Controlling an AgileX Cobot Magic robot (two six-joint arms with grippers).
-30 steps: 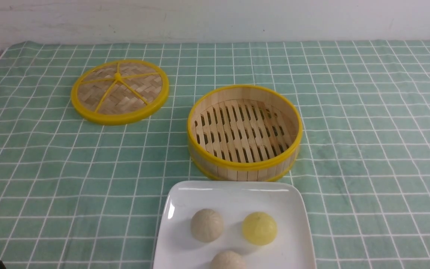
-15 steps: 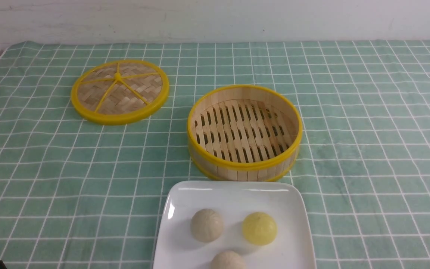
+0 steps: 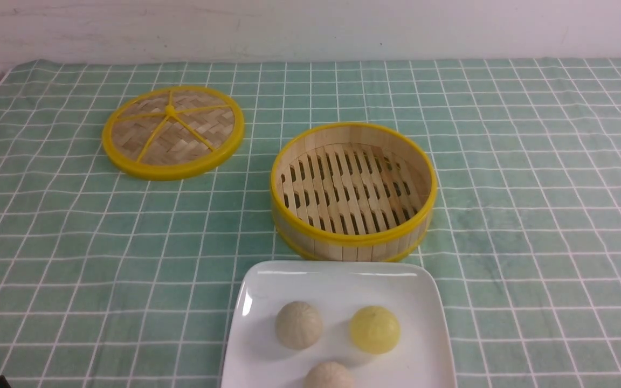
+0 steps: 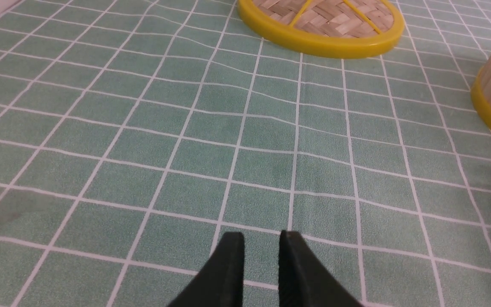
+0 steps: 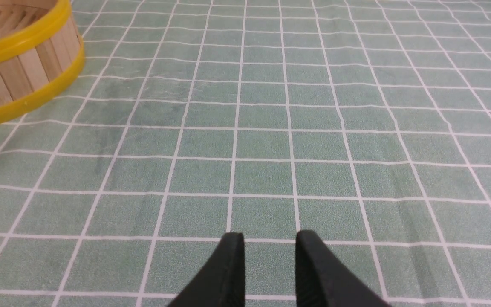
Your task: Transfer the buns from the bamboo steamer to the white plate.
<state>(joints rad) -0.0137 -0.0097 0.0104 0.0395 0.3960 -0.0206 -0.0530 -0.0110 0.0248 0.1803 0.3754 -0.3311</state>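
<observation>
The worktop (image 3: 547, 215), under a green cloth with pale grid lines, carries everything. The largest thing on it is the white plate (image 3: 256, 285), at the near edge of the front view, its near side cut off by the frame. Just beyond the plate stands the bamboo steamer (image 3: 353, 245), upright, with its slotted floor bare to view. The flat woven lid (image 3: 165, 172) lies farther off, to the left of the steamer and apart from it.

Next in size come the two grippers. The left gripper (image 4: 261, 238) has its fingertips parted by a modest gap, with only cloth showing between them. The right gripper (image 5: 271, 238) likewise stands partly open, its gap a little wider, and holds nothing. Both are well clear of the food.

Smallest are the buns, all on the plate: a yellow bun (image 3: 374, 330), a beige bun (image 3: 298, 325) to its left, and a second beige bun (image 3: 329, 375) nearer the camera, partly cut off. None touches another.

The transfer looks not yet begun, and the step in hand is probably the start, with the arms at rest. The next move seems to call for a grasp of one of the buns on the plate.
</observation>
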